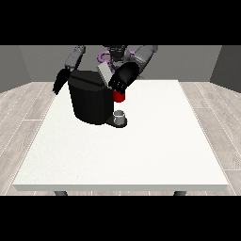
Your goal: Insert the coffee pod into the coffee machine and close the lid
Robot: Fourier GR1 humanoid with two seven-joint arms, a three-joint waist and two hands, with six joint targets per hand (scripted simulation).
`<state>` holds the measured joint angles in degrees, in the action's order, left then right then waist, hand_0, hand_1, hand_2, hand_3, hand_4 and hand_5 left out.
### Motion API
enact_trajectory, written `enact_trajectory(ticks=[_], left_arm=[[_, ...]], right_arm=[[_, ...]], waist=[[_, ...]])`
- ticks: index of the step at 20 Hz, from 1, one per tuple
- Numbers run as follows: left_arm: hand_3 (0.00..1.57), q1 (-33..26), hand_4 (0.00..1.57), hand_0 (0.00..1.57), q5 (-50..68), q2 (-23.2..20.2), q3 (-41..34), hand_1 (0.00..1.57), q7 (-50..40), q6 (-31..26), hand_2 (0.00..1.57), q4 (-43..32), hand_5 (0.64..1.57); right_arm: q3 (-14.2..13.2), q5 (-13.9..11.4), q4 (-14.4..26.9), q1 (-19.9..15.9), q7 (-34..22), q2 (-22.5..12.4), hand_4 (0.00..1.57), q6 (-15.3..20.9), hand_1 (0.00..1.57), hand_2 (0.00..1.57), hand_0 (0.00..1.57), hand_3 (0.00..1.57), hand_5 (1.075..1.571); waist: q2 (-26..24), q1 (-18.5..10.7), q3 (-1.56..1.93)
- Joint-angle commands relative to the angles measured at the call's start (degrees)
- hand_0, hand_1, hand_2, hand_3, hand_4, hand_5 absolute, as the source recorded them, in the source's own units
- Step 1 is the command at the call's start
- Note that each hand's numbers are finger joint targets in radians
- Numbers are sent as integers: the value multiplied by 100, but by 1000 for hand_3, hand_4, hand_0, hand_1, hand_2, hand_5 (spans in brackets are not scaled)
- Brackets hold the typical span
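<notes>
Now | robot hand at view's right curled above coffee machine

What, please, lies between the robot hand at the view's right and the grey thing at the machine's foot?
In the front view, a red thing at the machine lies between the robot hand and the grey thing.
</notes>
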<state>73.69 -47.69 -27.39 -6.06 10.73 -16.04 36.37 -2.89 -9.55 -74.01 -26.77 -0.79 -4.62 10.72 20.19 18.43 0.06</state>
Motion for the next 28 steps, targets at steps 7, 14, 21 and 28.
enact_trajectory(ticks=[7, 14, 21, 28], left_arm=[[940, 164, 0, 1250, -128, -143, -44, 1250, 293, 305, 1216, -135, 1571], [662, 149, 0, 815, -309, -479, 69, 815, 790, 342, 912, -60, 1571], [459, -85, 0, 0, -594, 102, 263, 0, 247, 864, 587, -22, 1571], [253, 176, 0, 0, -519, -402, 61, 0, 481, 497, 362, -178, 1571]], right_arm=[[94, -132, -138, -291, -266, -32, 99, 33, 0, 0, 0, 0, 1571], [-4, -98, -39, -121, 74, 38, 215, 159, 0, 0, 0, 0, 1571], [59, -196, 120, -174, 11, 64, 173, 186, 0, 0, 0, 0, 1571], [-113, -88, 237, -116, 70, -130, 0, 49, 0, 0, 0, 0, 1571]], waist=[[247, 117, -7], [386, 22, -5], [196, -63, -4], [217, -21, -4]])
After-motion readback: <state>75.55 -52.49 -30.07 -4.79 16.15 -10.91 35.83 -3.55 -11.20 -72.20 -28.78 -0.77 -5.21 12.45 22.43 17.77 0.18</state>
